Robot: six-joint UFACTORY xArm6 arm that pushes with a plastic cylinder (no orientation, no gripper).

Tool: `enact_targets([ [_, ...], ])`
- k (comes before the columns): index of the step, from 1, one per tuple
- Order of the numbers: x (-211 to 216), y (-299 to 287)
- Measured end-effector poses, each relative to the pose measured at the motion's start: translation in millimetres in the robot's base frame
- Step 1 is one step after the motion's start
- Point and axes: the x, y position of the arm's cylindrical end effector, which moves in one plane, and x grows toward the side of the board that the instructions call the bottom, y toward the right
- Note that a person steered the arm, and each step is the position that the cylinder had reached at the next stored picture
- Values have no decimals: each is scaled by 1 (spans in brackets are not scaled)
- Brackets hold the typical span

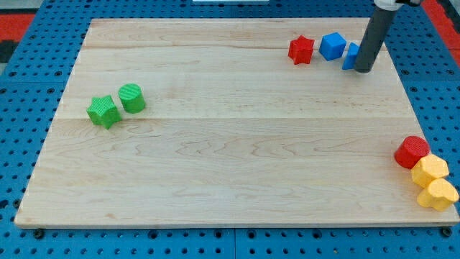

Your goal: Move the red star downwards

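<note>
While resting at the view's top right, my tip (364, 70) touches a partly hidden blue block (351, 56). Red star (301, 50) well apart to the left, beyond blue cube (332, 45). No jaws, only a bare rod; no legible writing.

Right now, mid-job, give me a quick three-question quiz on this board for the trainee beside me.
1. True or false: my tip is touching the red star.
2. Which block stands directly between the red star and my tip? A) green cylinder B) blue cube C) red cylinder
3. Fill in: the two yellow blocks sit at the view's ______ edge, just below the red cylinder.

Key
1. False: my tip is at the view's right of the star, against a partly hidden blue block.
2. B
3. Right. The green star sits opposite, at the view's left.
</note>
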Motion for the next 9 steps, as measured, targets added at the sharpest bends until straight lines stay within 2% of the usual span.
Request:
enact_targets([
  [2, -19, -16],
  [3, 7, -17],
  [4, 35, -56],
  [7, 36, -180],
  [8, 8, -216],
  [9, -59, -234],
])
